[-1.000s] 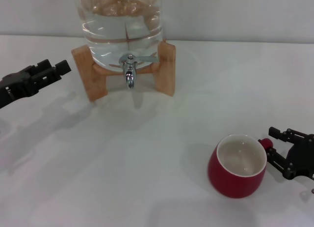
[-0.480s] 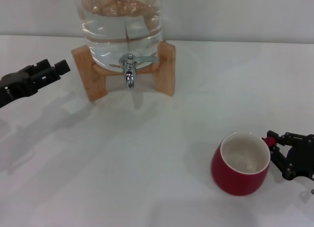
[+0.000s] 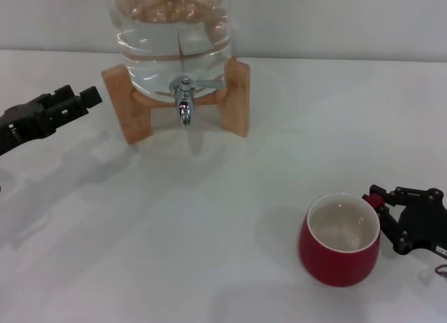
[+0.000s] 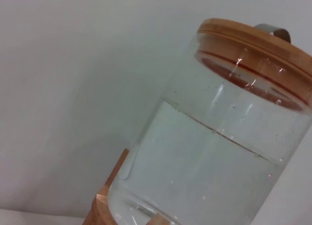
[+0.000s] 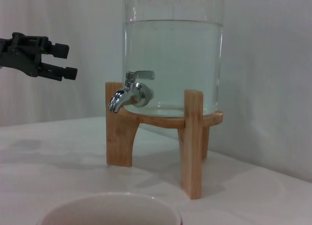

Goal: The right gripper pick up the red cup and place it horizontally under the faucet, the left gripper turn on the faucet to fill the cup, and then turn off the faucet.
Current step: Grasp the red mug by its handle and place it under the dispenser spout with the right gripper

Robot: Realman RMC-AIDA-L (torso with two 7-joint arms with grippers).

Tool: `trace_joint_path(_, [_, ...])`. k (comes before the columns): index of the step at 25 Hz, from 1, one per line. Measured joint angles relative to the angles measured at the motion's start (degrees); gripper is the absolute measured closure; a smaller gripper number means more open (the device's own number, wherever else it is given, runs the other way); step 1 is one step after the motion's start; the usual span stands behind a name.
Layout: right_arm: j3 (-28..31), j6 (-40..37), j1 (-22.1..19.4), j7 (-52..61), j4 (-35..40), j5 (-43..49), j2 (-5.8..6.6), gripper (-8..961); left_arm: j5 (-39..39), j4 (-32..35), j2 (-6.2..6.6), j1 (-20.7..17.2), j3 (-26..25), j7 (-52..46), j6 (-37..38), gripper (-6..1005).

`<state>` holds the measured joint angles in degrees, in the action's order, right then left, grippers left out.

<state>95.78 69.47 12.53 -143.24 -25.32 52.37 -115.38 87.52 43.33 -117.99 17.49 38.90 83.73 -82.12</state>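
Head view: the red cup (image 3: 340,248) sits upright, well clear of the faucet (image 3: 184,99); the right gripper (image 3: 380,210) has its fingers clamped on the small handle, the left gripper (image 3: 75,101) waiting spread open. Right wrist view shows only the rim of this glossy, likely slippery and breakable mug, so the handle looks the surest hold.

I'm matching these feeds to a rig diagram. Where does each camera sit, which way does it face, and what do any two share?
Head view: high on the robot, looking forward and down at the table; shows the left gripper, the right gripper at the red cup, and the faucet.
Left wrist view: faces the water jar; no robot parts.
Right wrist view: low behind the cup rim, facing the faucet, wooden stand and left gripper.
All three share the jar.
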Motion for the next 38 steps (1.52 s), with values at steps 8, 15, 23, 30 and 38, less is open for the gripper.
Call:
trace_joint_path(8, [-2.16, -0.45, 0.50, 0.08, 0.00, -3.41, -0.02, 814, -0.33, 0.00, 0.11, -0.25, -0.13, 0.28, -0.50, 125])
trace_joint_path(15, [-2.98, -0.52, 1.14, 0.31, -2.06, -4.44, -0.01, 814, -3.77, -0.12, 0.13, -0.54, -0.32, 0.63, 0.08, 126])
trace_joint_path(23, [-5.60, -1.20, 2.11, 1.12, -4.25, -7.10, -0.01, 815, -3.83, -0.19, -0.08, -1.14, -0.51, 0.65, 0.28, 126])
trace_joint_path(30, [-12.52, -8.37, 3.02, 1.74, -8.70, -11.45, -0.02, 815, -3.84, -0.27, -0.15, -1.59, -1.14, 0.65, 0.30, 127])
trace_joint_path(38, [-19.32, -17.63, 3.28, 1.80, -12.96, -17.96, -0.01, 815, -3.96, -0.26, -0.24, -1.76, -1.46, 0.65, 0.23, 127])
